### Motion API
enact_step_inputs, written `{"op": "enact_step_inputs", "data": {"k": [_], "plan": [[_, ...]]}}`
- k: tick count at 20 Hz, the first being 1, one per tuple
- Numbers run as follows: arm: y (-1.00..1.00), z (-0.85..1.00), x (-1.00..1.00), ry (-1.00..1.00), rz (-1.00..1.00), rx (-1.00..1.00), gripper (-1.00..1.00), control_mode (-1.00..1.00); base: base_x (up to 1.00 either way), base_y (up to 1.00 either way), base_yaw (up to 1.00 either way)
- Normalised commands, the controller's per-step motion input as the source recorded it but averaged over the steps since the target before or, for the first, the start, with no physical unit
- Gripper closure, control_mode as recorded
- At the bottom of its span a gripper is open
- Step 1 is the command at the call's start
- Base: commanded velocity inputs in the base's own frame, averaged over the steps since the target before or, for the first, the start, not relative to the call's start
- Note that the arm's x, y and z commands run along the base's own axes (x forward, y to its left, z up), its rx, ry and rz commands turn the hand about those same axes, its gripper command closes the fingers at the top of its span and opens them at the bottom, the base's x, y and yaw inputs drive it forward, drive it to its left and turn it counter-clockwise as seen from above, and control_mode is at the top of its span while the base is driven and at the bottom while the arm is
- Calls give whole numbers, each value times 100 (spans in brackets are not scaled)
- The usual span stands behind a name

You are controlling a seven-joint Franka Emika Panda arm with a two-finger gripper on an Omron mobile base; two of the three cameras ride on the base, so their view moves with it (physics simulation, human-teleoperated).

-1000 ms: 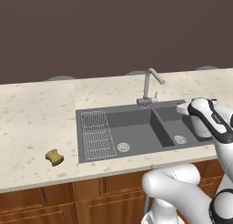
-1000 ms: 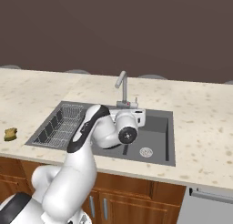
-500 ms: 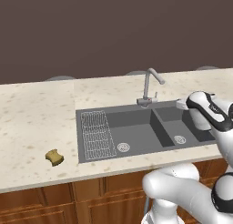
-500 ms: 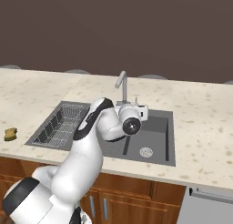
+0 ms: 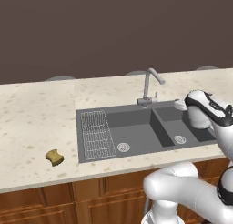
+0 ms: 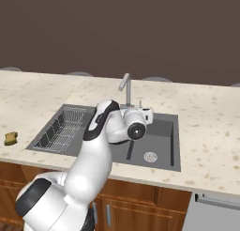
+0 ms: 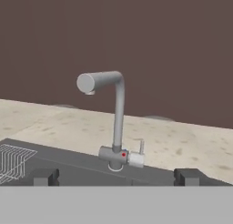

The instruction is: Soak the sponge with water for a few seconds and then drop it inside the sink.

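The mustard-yellow sponge [image 5: 54, 157] lies on the counter left of the sink [image 5: 136, 116], and at the far left in the right base view [image 6: 11, 138]. My gripper [image 7: 115, 176] hangs over the sink's right side, far from the sponge. It is open, with nothing between its dark fingertips [image 7: 43, 176]. It points level at the grey gooseneck faucet [image 7: 117, 123], which stands behind the sink [image 6: 159, 131]. From the base views the hand [image 5: 181, 104] [image 6: 146, 113] sits just in front of the faucet's base. No water shows at the spout [image 7: 86, 83].
A wire-grid drainboard [image 5: 96, 134] fills the sink's left part. Round silver drains [image 5: 123, 147] [image 5: 179, 139] sit in both basins. A dark wall [image 5: 113, 32] runs behind the speckled counter [image 5: 32, 118]. My white arm [image 6: 98, 145] arches over the counter's front edge.
The hand has lifted a little and swung toward the faucet. The sponge has not moved and the jaws stay open.
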Motion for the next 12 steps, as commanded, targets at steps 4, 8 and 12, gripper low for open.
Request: {"op": "enact_step_inputs", "data": {"k": [4, 8, 12], "plan": [[6, 0, 30, 0, 0, -5, -100, -100, 0, 0, 0], [2, 0, 25, 0, 0, -2, -100, -100, 0, 0, 0], [0, -4, 15, 0, 0, 0, -100, -100, 0, 0, 0]]}}
